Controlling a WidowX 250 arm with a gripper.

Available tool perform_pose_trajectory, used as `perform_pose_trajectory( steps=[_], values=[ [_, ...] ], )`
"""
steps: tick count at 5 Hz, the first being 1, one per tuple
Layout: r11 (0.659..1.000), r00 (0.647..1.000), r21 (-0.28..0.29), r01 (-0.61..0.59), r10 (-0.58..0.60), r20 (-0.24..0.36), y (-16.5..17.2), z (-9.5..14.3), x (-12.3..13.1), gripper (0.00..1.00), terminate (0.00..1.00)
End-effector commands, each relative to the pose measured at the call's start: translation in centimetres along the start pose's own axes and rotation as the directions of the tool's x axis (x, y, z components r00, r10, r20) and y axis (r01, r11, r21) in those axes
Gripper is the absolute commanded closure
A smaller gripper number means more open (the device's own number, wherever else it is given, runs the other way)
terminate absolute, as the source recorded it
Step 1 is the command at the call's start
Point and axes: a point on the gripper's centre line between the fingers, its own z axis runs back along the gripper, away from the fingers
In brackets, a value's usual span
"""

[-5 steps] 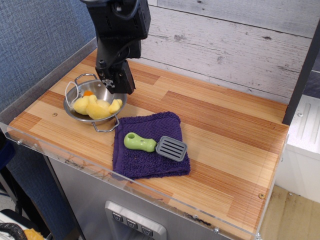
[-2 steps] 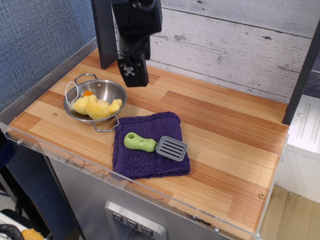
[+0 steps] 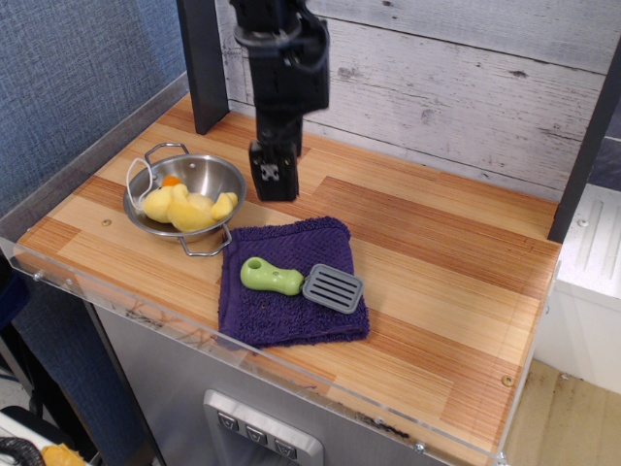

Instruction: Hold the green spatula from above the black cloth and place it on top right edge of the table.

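1. Only one view is given. The gripper (image 3: 274, 183) hangs from a black arm above the worktop (image 3: 437, 262), pointing down; its fingers are too small to read, so I cannot tell for certain whether it is open or closed. It holds nothing.
2. Below the gripper and a little toward the front edge lies the purple cloth (image 3: 289, 311), flat on the wood.
3. The green spatula (image 3: 299, 281) rests on that cloth, in front of the gripper and apart from it, handle toward the bowl side, grey slotted head away from it.
4. Beside the gripper, toward the blue wall, a steel bowl (image 3: 186, 199) holds yellow toy pieces (image 3: 190, 208).
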Motion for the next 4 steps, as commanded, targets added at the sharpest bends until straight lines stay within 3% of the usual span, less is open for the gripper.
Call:
perform_pose_trajectory(
  steps=[1, 3, 4],
  values=[
    [0.996, 0.996, 0.009, 0.088, -0.088, -0.013, -2.7, 0.2, -0.1, 0.0, 0.0],
    [0.995, 0.995, -0.002, 0.095, -0.095, -0.018, -4.2, -0.2, -1.4, 0.0, 0.0],
    [0.995, 0.995, 0.013, 0.101, -0.1, -0.028, -4.1, -1.4, -1.6, 0.0, 0.0]
  ],
)
